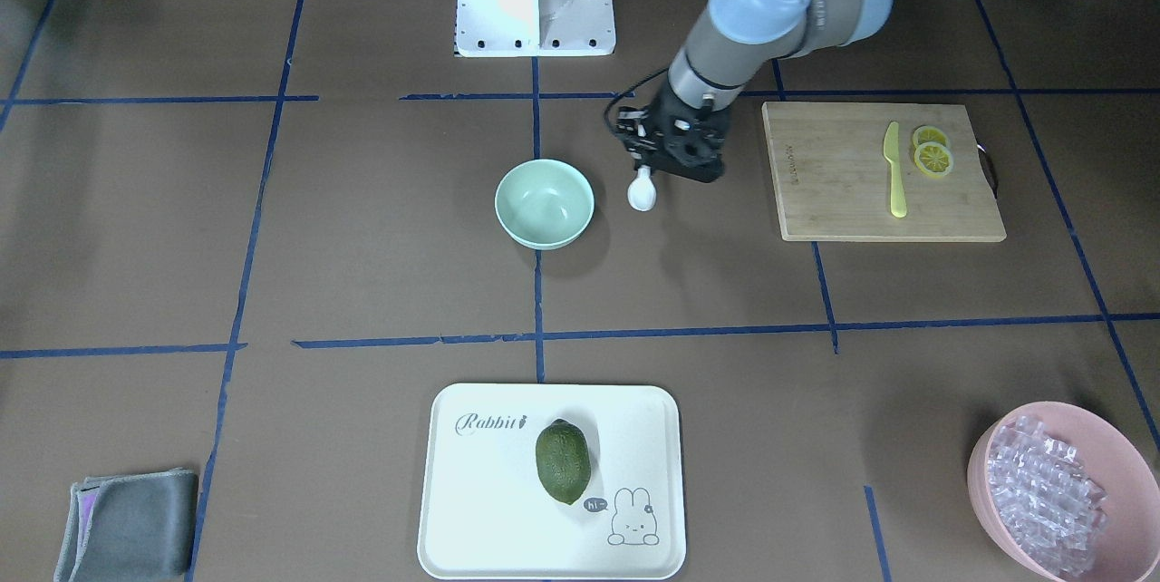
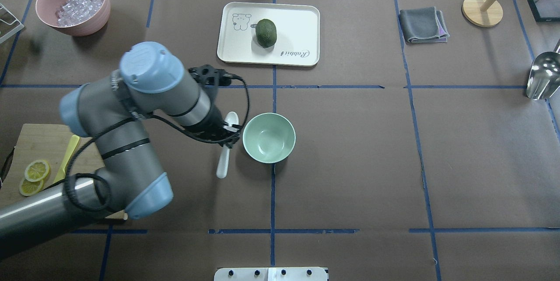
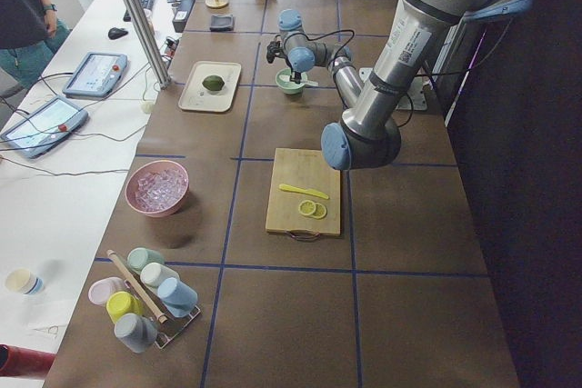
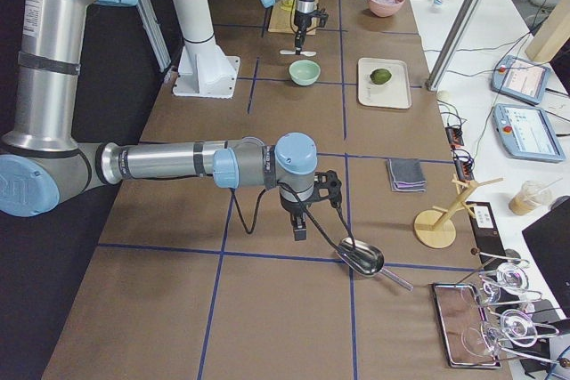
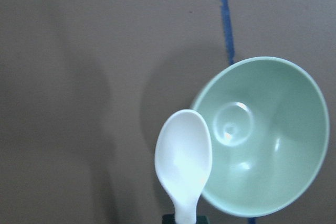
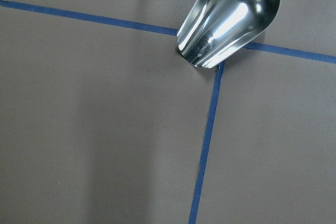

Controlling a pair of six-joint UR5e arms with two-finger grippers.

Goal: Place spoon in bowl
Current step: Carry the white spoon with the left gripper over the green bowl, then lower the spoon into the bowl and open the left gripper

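Observation:
The white spoon is held in my left gripper, which is shut on its handle. The spoon hangs a little above the table, just beside the pale green bowl on the bowl's left in the overhead view. In the front view the scoop points away from the robot, below the gripper and right of the bowl. In the left wrist view the scoop overlaps the bowl's near rim. My right gripper shows only in the right side view, so I cannot tell its state.
A cutting board holds a yellow knife and lemon slices. A white tray holds a green fruit. There are also a pink bowl, a grey cloth and a metal scoop.

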